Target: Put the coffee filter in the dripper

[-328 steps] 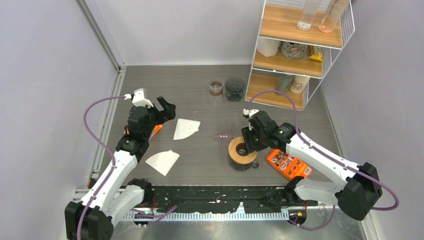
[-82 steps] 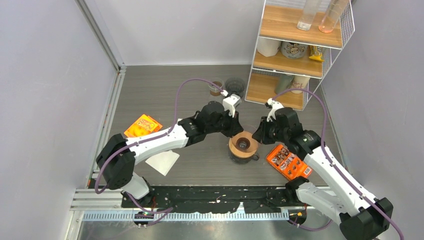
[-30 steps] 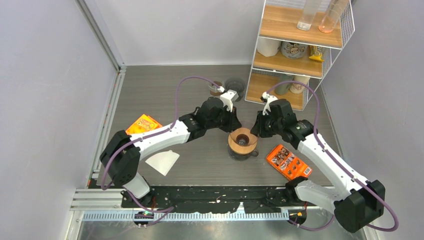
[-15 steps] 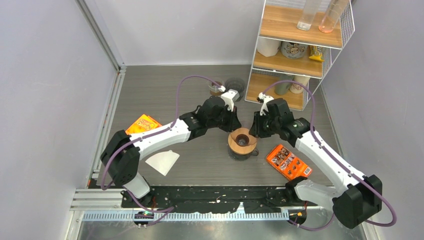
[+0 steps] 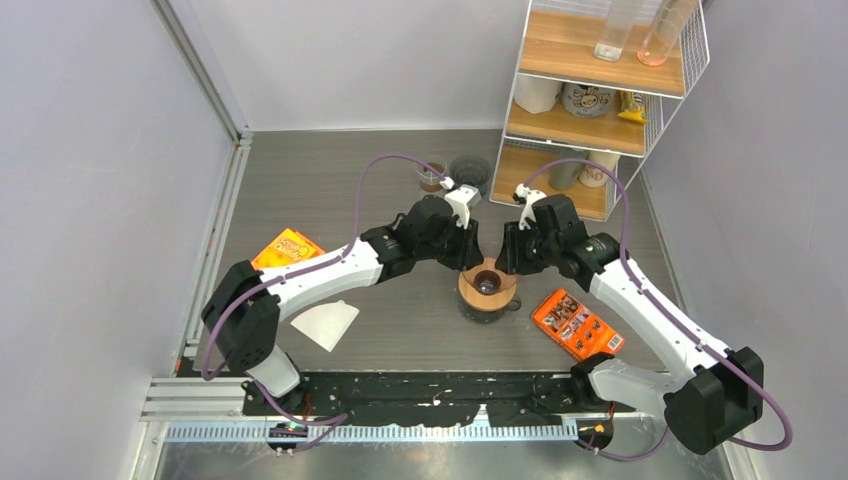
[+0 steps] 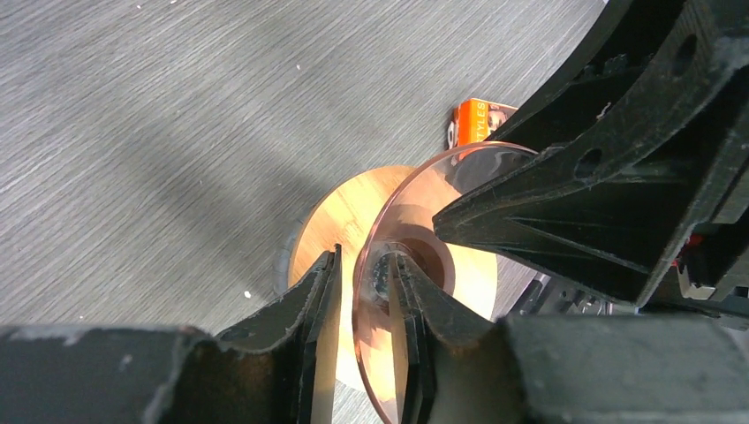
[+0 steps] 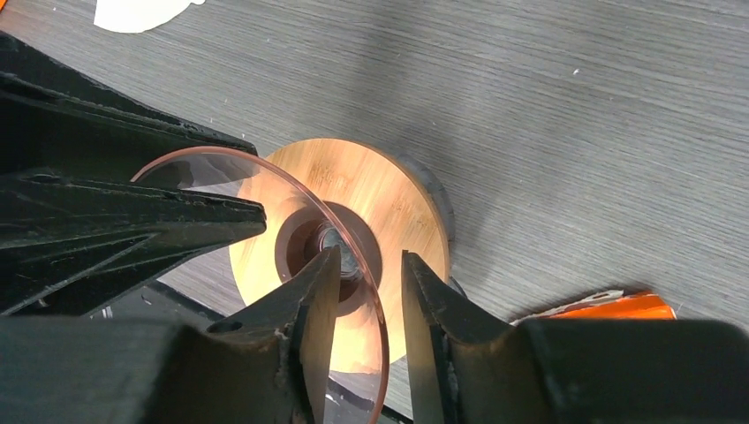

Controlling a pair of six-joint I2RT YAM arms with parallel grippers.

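Fingers (image 6: 316, 305) of both grippers stand narrowly parted over the dripper's rim, and the filters lie out on the table.

On the left gripper (image 6: 364, 256), the two black fingers sit slightly apart astride the thin rim of the dripper (image 6: 424, 199), one inside the cone and one outside. The right gripper (image 7: 371, 256) straddles the opposite rim the same way, a gap showing and nothing clamped. The single dripper is a clear, pinkish plastic cone with its neck in the hole of a round bamboo collar (image 7: 389, 194) on a carafe (image 5: 487, 308). Two coffee filters are in view, white paper fans lying flat on the grey wood-grain table (image 5: 350, 180), well apart to the left. An orange packet (image 5: 288, 248) lies left of the carafe, and an orange printed box (image 5: 577, 324) lies near its right.
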